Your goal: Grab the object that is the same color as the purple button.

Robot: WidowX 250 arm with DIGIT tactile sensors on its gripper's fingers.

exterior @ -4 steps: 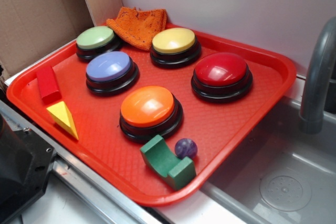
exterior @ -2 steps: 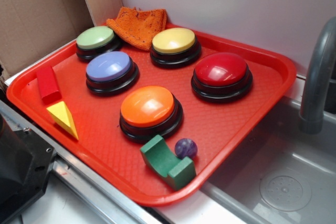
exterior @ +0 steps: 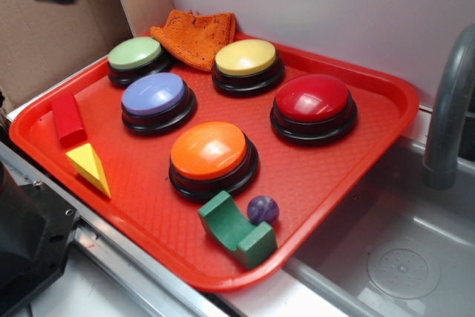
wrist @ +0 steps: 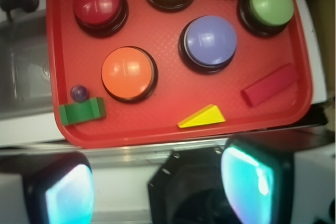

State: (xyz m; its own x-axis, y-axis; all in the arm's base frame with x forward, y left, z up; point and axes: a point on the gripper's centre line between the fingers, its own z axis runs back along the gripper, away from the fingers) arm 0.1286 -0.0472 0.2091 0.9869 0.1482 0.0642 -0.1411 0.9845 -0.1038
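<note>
Our fingers point(wrist: 157, 182) spread wide, holding nothing, high above tray's point(wrist: 58, 40) near edge. Purple ball point(exterior: 263, 209) at tray front corner, touching green arch block point(exterior: 237, 229), near orange button point(exterior: 211, 152). Risks, we judge: ball rolls off when nudged; fingers snag block; small glossy ball slips.

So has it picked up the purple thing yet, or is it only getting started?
Only getting started. Nothing is done: the little purple ball lies on the red tray next to the green block, below the orange button. The fingers are spread open and empty, high above the tray's near edge. Left to do: move over the ball, come down, close on it and lift.
</note>
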